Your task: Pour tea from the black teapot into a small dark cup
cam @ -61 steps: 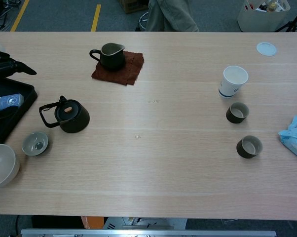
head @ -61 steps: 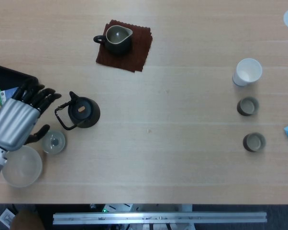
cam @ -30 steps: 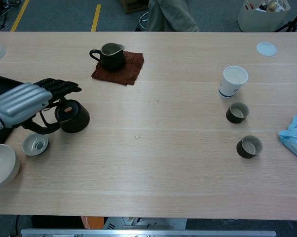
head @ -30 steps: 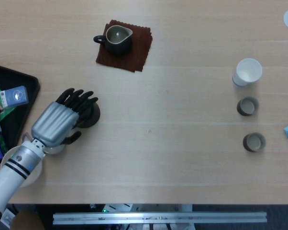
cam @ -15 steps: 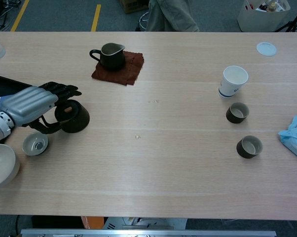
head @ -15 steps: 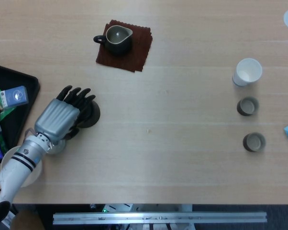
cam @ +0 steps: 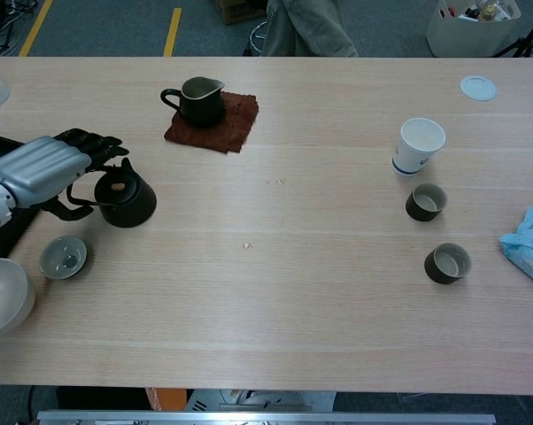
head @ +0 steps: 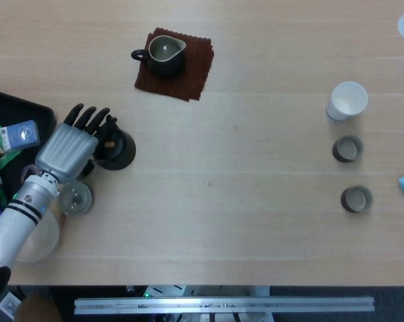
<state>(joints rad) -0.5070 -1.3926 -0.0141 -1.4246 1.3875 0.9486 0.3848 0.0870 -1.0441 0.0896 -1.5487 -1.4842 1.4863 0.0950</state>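
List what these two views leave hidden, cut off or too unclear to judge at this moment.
- Handle of the black teapot: covered by the left hand in the head view and partly in the chest view, so the grasp cannot be confirmed.
- Tea level in the teapot: its lid is on.
- Right hand: in neither view.
- Black tray and light blue cloth: cut off by frame edges.
- Label on the white paper cup: too small to read.
- Contents of the two small dark cups: unclear.

Black teapot (head: 116, 151) handle hidden by left hand (head: 66, 151) in head view; grip not confirmable. Black tray (head: 14, 107), white bowl (cam: 3, 297), blue cloth (cam: 530, 244) cut by frame edges. Tea level in teapot not visible.
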